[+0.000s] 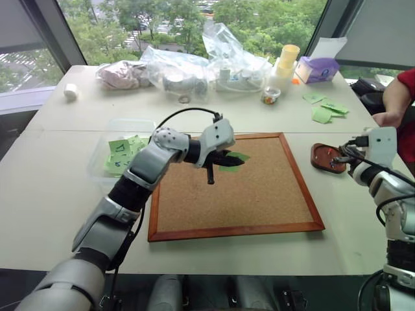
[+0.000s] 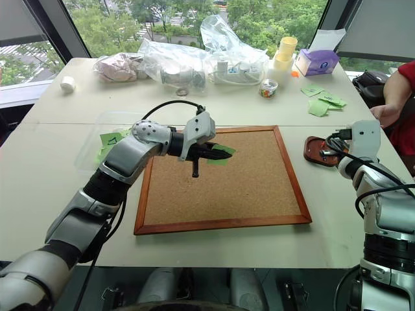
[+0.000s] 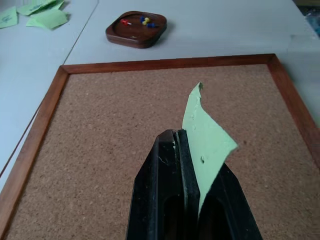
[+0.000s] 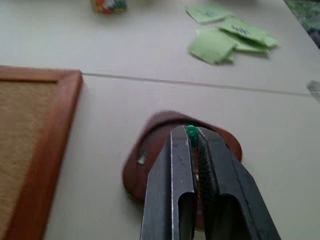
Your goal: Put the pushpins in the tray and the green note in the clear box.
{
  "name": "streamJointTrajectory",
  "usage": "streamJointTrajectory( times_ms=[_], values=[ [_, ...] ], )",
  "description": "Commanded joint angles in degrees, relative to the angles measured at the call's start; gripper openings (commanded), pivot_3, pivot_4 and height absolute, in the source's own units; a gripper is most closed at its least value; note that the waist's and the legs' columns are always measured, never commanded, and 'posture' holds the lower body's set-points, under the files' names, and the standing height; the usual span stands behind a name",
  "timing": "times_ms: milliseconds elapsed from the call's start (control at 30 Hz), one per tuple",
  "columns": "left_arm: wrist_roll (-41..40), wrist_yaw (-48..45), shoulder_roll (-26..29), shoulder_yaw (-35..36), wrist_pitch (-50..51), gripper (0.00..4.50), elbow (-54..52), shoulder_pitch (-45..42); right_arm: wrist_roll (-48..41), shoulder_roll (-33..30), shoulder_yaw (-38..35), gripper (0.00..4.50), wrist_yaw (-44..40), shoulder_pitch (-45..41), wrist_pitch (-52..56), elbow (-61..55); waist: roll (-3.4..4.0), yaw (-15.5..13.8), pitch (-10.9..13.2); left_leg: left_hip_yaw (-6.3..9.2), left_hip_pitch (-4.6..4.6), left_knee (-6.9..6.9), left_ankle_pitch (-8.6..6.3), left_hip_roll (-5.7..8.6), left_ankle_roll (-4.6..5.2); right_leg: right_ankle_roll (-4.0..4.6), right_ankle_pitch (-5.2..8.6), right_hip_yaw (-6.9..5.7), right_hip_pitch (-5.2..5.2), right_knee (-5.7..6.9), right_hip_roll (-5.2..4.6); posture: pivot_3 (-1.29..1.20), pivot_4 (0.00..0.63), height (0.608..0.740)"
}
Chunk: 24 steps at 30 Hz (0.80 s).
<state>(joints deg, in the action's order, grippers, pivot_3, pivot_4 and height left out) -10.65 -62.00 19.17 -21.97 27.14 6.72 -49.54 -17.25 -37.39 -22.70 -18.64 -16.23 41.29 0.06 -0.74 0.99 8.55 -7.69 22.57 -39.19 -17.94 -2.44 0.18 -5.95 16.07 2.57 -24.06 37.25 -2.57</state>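
Observation:
My left gripper [image 3: 180,134] hangs over the middle of the corkboard [image 1: 259,201], shut on the lower edge of the green note [image 3: 207,140], which sticks up bent past the fingertips. The clear box [image 1: 115,125] stands left of the board with several green notes [image 1: 123,154] inside. The small dark tray [image 3: 136,30] rests on the table right of the board and holds red, yellow and blue pushpins [image 3: 145,21]. Just above that tray, my right gripper [image 4: 192,132] is shut on a green-headed pushpin [image 4: 191,132].
Loose green notes [image 1: 327,109] lie at the back right. Clear plastic bags [image 1: 194,68], yellow cups [image 1: 287,59], a purple tissue box [image 1: 318,68] and a small jar [image 1: 270,96] line the far edge. A person's hand [image 1: 388,118] rests at the table's right side.

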Motion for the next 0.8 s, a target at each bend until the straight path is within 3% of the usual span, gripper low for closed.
streamJointTrajectory(
  times_ms=[33, 333, 467, 633, 667, 800],
  values=[
    [-0.77, 0.71, -1.37, 1.03, -0.11, 0.06, -2.42, -0.61, -0.45, -0.29, -0.19, 0.0, -1.05, -2.63, -1.45, 2.55, 0.0, 0.07, 0.0, 0.0, 0.0, 0.0, 0.0, 0.01, 0.0, 0.0, 0.0, 0.01, 0.0, 0.0, 0.01, 0.0, 0.15, 0.735],
    [-2.17, 2.35, -2.53, 1.83, 3.87, 0.06, -5.34, 3.31, 0.42, 0.63, 1.16, 0.0, -1.92, -6.28, -5.83, 11.24, 0.02, 0.0, 0.01, 0.01, 0.0, 0.0, 0.0, -0.07, 0.0, -0.02, 0.0, 0.01, 0.0, 0.01, 0.01, 0.0, 0.15, 0.735],
    [-2.08, 2.98, -2.31, 1.62, 4.32, 0.0, -5.88, 4.08, 0.43, 0.48, 2.24, 1.39, -3.07, -6.99, -7.8, 13.58, 0.02, -0.08, 0.01, 0.01, 0.0, -0.01, 0.0, -0.07, 0.0, -0.02, 0.0, 0.02, 0.0, 0.01, -0.01, 0.0, 0.15, 0.735],
    [-1.82, 3.46, -2.24, 1.38, 4.6, 0.0, -6.09, 4.42, 0.28, 0.51, 2.54, 4.12, -3.25, -7.02, -8.64, 13.58, 0.03, -0.05, 0.01, 0.01, 0.0, -0.01, 0.01, -0.08, -0.01, -0.02, 0.0, 0.01, 0.0, 0.02, 0.0, 0.0, 0.15, 0.735],
    [-1.75, 3.59, -2.2, 1.34, 4.6, 0.0, -6.1, 4.49, 0.38, 0.45, 2.6, 4.44, -3.23, -6.95, -8.79, 13.56, 0.03, -0.06, 0.01, 0.01, 0.0, -0.01, 0.01, -0.08, -0.01, -0.02, 0.0, 0.01, 0.0, 0.02, 0.0, 0.0, 0.15, 0.735],
    [-0.6, 3.71, -1.6, 0.36, 3.5, 0.0, -6.05, 5.19, 0.24, 0.6, 2.33, 4.44, -2.95, -6.76, -9.02, 13.01, 0.03, -0.04, 0.01, 0.01, -0.01, -0.01, 0.01, -0.08, -0.01, -0.02, 0.0, 0.02, 0.0, 0.02, 0.0, 0.0, 0.15, 0.735]
  ],
)
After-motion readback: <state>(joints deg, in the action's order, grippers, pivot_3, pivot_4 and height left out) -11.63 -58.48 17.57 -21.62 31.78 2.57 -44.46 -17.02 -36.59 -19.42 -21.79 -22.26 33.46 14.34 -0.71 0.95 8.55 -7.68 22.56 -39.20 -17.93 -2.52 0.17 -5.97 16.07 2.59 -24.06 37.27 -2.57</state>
